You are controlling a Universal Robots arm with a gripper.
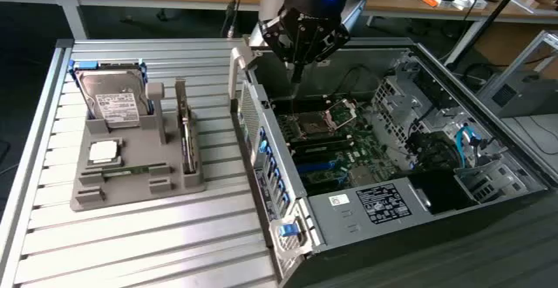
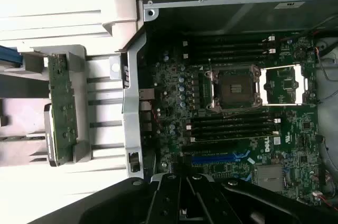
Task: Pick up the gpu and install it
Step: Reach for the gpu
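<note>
One thin green gpu card standing in grey plastic tray.
My black gripper closed, empty; over open metal computer case.

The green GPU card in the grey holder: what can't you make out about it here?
- Exterior view: the thin green GPU card stands edge-on in the grey plastic holder, so its faces are hidden.
- Wrist view: holder posts cover parts of the card; its markings are too small to read.
</note>
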